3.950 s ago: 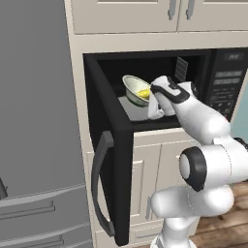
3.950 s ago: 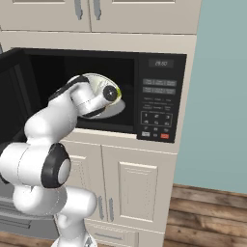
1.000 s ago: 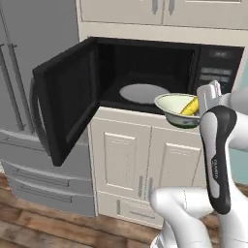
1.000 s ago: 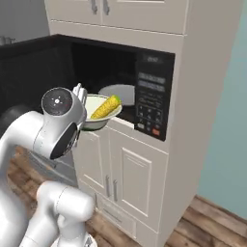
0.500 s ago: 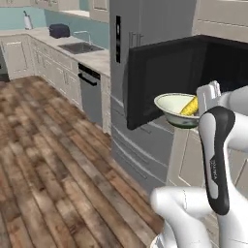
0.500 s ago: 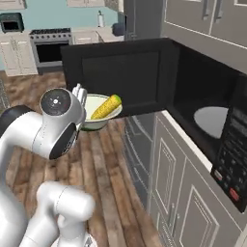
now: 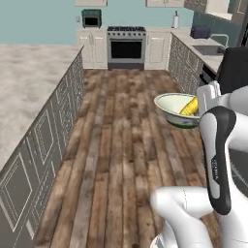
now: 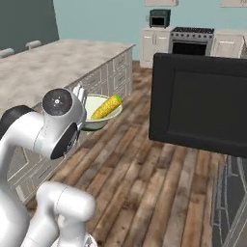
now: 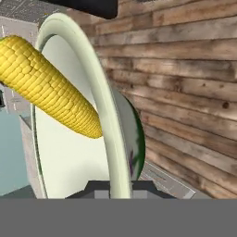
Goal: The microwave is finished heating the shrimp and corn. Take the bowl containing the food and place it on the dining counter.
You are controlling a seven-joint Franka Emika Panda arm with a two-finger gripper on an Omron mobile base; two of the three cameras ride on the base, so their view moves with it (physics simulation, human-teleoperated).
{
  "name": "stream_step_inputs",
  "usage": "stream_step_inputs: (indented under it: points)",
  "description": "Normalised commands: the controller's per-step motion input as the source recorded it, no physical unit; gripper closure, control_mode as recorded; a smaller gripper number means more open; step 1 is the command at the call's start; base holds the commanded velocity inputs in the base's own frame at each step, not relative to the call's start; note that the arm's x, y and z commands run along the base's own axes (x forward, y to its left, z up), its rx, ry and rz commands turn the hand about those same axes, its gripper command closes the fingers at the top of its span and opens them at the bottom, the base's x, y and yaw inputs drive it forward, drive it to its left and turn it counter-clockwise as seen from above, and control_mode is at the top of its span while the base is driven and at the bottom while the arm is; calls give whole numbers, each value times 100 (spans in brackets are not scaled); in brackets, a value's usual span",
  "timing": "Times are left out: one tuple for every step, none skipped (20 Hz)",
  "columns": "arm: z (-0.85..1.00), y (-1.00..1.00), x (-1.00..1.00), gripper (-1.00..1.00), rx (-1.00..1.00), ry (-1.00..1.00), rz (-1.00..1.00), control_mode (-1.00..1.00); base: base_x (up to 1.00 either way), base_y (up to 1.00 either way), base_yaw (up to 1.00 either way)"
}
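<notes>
My gripper [image 7: 200, 103] is shut on the near rim of the bowl [image 7: 173, 110], which it holds level in the air over the wooden floor. The bowl is pale cream-green inside and outside, with dark green near its base. A yellow corn cob [image 7: 189, 105] leans against its inner wall. From the right base, the bowl [image 8: 95, 116] with the corn [image 8: 107, 107] hangs just beside the dining counter [image 8: 46, 63], whose mottled stone top runs along the left. The hand view has the rim [image 9: 104, 107] edge-on between my fingertips, with the corn [image 9: 47, 88] inside. The microwave's black door [image 8: 198, 103] stands open at the right.
The dining counter's cream panelled base [image 7: 46, 140] lines the left of the floor. A stove [image 7: 126, 46] and a small teal-framed oven [image 7: 91, 18] stand at the far wall. Cabinets with a sink [image 7: 213, 49] run along the right. Wooden floor [image 7: 121, 145] lies open between them.
The whole picture has swung away from the microwave toward the kitchen aisle and the dining counter, so the base has turned. The bowl with the corn stays held in my gripper.
</notes>
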Motion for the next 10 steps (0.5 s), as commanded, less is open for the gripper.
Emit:
stream_step_inputs:
  points:
    - [0, 0, 0, 100, 0, 0, 0, 100, 0, 74, 75]
    - [0, 0, 0, 100, 0, 0, 0, 100, 0, 79, 73]
    - [0, 0, 0, 100, 0, 0, 0, 100, 1, 79, 72]
    - [0, 0, 0, 100, 0, 0, 0, 100, 1, 81, 72]
    - [0, 0, 0, 100, 0, 0, 0, 100, 0, 80, 72]
    - [0, 0, 0, 100, 0, 0, 0, 100, 0, 95, 70]
    - [0, 0, 0, 100, 0, 0, 0, 100, -6, 100, 65]
    - [0, 0, 0, 100, 0, 0, 0, 100, -11, 100, 63]
    - [0, 0, 0, 100, 0, 0, 0, 100, -18, 100, 62]
    - [0, 0, 0, 100, 0, 0, 0, 100, -35, 100, 62]
